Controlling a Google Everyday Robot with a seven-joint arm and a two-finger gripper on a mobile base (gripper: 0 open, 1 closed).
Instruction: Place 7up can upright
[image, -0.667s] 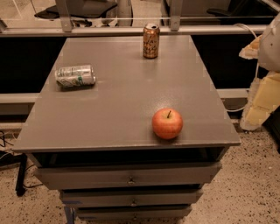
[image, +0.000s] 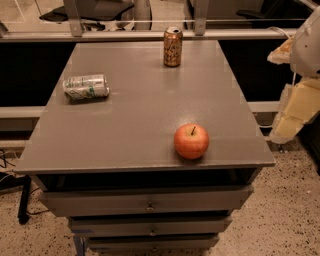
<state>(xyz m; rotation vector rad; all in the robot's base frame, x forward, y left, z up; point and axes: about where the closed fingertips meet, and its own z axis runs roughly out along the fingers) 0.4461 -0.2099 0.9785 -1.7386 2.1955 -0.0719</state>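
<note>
End effector, state unclear, hangs right of the table; 7up can lies by its left edge.

Dim warm light, soft shadows; pincer right edge.

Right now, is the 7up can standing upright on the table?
No: the 7up can lies on its side near the left edge of the table, apart from the gripper beyond the right edge.

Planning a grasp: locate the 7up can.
In the camera view, the 7up can lies on its side near the table's left edge; the gripper hangs beyond the right edge.
</note>
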